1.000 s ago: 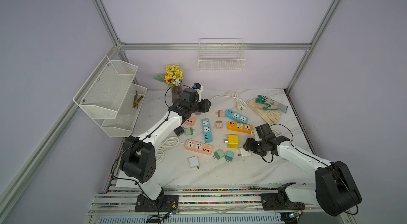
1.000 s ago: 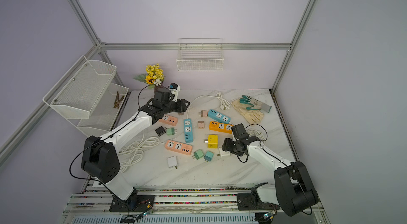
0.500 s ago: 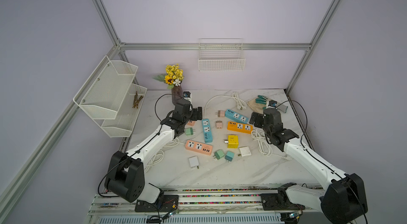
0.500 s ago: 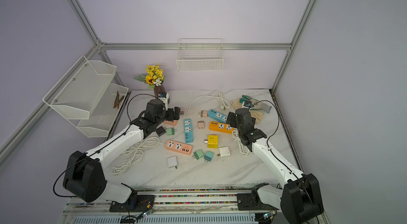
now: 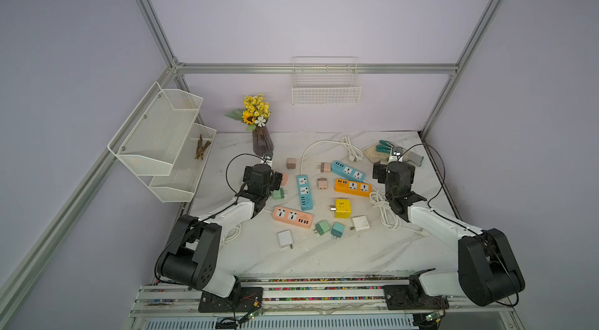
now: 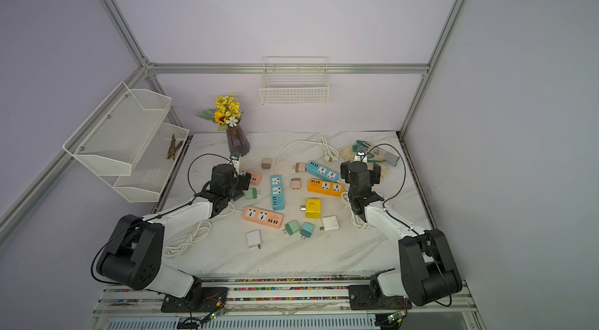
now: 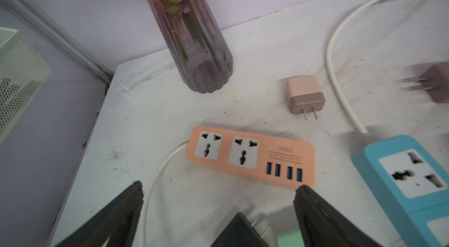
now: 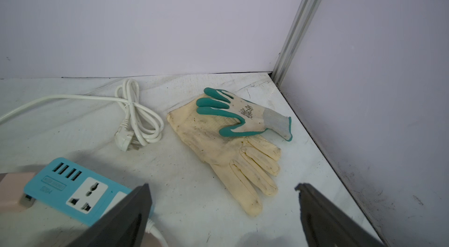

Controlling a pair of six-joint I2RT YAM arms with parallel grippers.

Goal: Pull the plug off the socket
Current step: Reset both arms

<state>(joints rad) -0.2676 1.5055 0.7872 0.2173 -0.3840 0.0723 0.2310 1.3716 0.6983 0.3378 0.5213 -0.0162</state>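
A pink plug (image 5: 325, 167) sits against the end of a blue socket strip (image 5: 348, 171) at the back of the table; the right wrist view shows this strip (image 8: 73, 192) with the pink plug (image 8: 12, 192) at its end. A yellow cube socket (image 5: 342, 208) has a stub sticking out of its left side. My left gripper (image 7: 220, 185) is open above a pink socket strip (image 7: 250, 158), whose outlets are empty. A black plug (image 7: 239, 232) lies loose under it. My right gripper (image 8: 223, 186) is open and holds nothing, hovering between the blue strip and the gloves (image 8: 230, 141).
Loose plugs in green (image 5: 322, 227), teal (image 5: 337, 230) and white (image 5: 360, 223) lie near the front. Other strips are orange (image 5: 353, 187), blue (image 5: 304, 192) and pink (image 5: 292, 216). A vase (image 5: 262, 142) stands back left, wire shelves (image 5: 162, 140) at left, coiled white cords (image 5: 385, 215) by the right arm.
The left gripper has come down, to the left and toward the front. The right arm swung from the front middle to the back right. Both grippers opened wider.
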